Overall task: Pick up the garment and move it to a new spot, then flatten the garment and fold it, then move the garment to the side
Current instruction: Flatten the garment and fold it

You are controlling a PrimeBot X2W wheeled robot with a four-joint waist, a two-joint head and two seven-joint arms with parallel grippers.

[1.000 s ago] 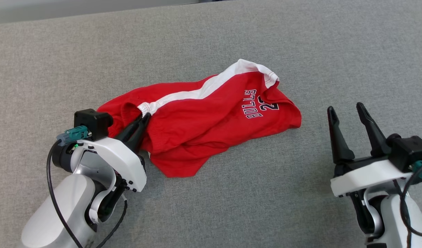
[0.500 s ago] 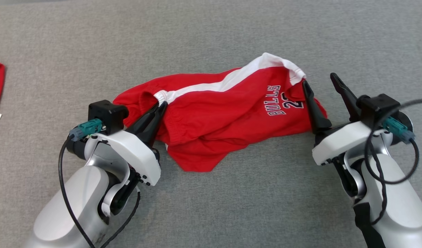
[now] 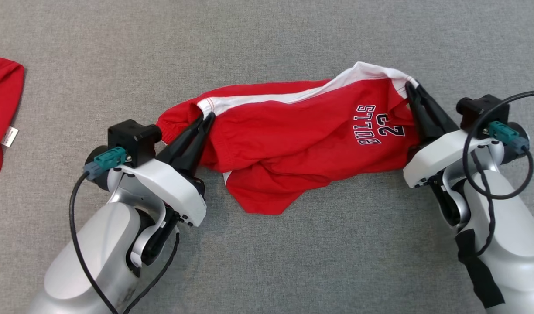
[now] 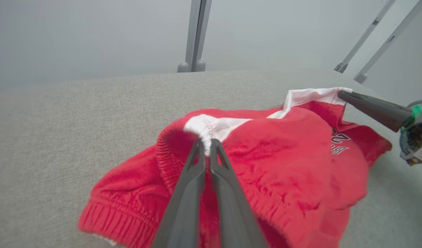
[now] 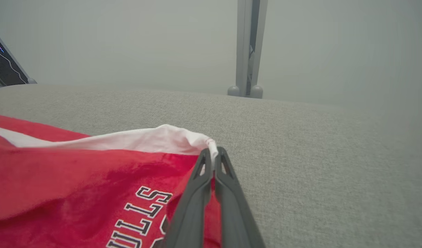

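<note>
Now, crumpled red cotton shorts [image 3: 293,139] lie midway across the grey fabric-covered table [image 3: 267,39]; left claw [image 3: 207,117] is clamped shut on the white waistband end [image 3: 208,104], right claw [image 3: 412,86] on the white hem corner [image 3: 395,73]. Risk: shallow pinches could slip during lifting, dropping one end.

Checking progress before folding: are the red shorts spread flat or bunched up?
Bunched, not flat. The red shorts are creased, one layer sagging loose underneath; the left gripper and right gripper pinch opposite ends.
</note>
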